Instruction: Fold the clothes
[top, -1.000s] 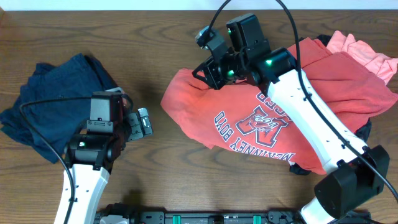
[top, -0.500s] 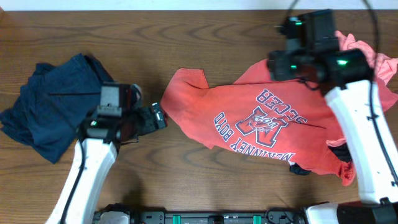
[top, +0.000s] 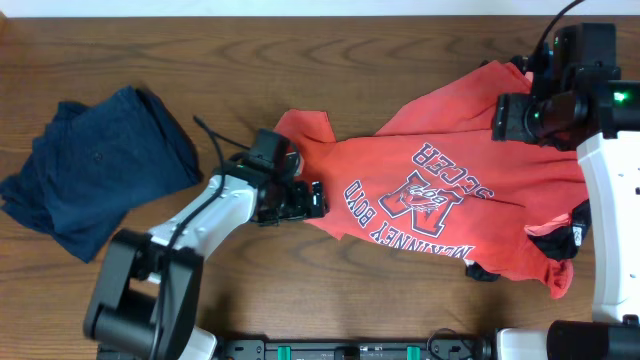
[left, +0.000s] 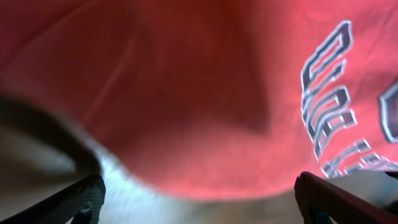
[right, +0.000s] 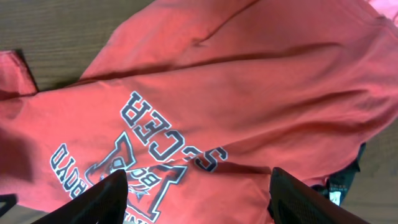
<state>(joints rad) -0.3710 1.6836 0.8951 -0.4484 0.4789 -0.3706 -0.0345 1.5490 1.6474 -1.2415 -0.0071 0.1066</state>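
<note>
Two grippers: both spread open, neither one pinching cloth.
left gripper (top: 308, 197): fingers (left: 84, 198) set wide apart, low at the left hem of the red shirt (top: 440, 200). Its wrist view shows the hem edge lying across the gap between them. Cannot tell whether they touch it.
right gripper (top: 512, 115): open as well, both fingers far apart at the bottom of its wrist view. It sits over the upper right part of the shirt. Contact with the cloth not discernible.
red shirt: spread mostly flat but rumpled, centre to right of the table (top: 300, 60), print side up. Lettering reads upside down from overhead. One sleeve sticks out at upper left, just beside the left gripper.
dark cloth (top: 485, 272): peeks out from under the shirt's lower right edge.
blue garment (top: 95, 165): bunched heap at the table's left side, well apart from the shirt and both grippers.
table: brown wood grain.
</note>
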